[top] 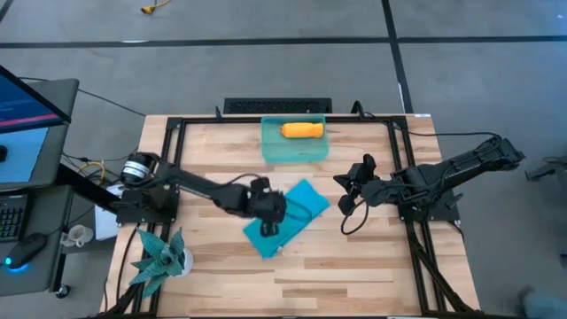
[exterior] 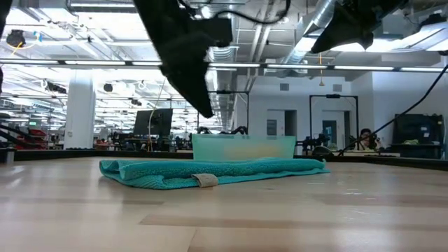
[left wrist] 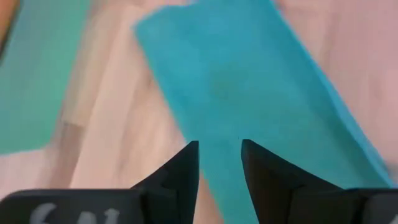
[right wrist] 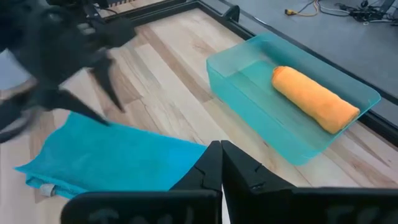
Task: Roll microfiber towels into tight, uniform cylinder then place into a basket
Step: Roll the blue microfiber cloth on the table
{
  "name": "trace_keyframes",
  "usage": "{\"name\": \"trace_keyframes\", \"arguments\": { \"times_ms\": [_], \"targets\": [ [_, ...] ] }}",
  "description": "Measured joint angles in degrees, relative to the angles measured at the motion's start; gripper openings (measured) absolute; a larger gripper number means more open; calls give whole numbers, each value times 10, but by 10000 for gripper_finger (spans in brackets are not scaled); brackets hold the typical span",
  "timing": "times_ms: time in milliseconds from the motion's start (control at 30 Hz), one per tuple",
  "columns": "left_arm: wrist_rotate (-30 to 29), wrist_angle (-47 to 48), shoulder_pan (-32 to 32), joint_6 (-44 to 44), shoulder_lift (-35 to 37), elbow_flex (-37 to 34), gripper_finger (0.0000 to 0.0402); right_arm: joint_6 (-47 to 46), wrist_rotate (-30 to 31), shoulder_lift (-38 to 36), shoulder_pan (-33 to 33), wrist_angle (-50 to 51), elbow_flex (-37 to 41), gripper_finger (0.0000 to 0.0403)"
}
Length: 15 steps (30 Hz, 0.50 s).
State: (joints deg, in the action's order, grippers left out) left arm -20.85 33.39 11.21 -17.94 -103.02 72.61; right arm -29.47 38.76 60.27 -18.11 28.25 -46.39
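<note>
In the high view the teal-blue microfiber towel [top: 285, 218] lay folded into a flat strip at the centre of the table [top: 354, 266], its long axis running from lower left to upper right of the frame, the upper end pointing toward the right arm. The left gripper [top: 268, 207] hovered over the strip's middle with its fingers [left wrist: 180, 174] parted and nothing between them; the low view showed it clear above the cloth. The right gripper [top: 353, 182] waited just beside the towel's upper-right end, fingers pressed together and empty. The orange towel [top: 302, 130] was already rolled and lay in the basket [top: 293, 152] at upper centre, long axis left to right. Likely risks: a pinch taken at mid-strip rather than at an end would bunch the layers and yield a loose, uneven cylinder; the soft cloth could slide on the smooth wood; the label tab [exterior: 206, 180] at the near edge could snag.
</note>
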Motion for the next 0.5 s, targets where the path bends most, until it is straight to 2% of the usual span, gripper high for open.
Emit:
{"name": "trace_keyframes", "arguments": {
  "times_ms": [233,333,500],
  "targets": [
    [74,-16,47,82,6,-34,114,0,-1,0,0,-1,0,26],
    [105,-30,40,100,6,-56,114,0,0,0,0,-3,0,24],
    [204,-106,11,104,6,-98,114,0,0,0,0,-3,0,25]
  ]
}}
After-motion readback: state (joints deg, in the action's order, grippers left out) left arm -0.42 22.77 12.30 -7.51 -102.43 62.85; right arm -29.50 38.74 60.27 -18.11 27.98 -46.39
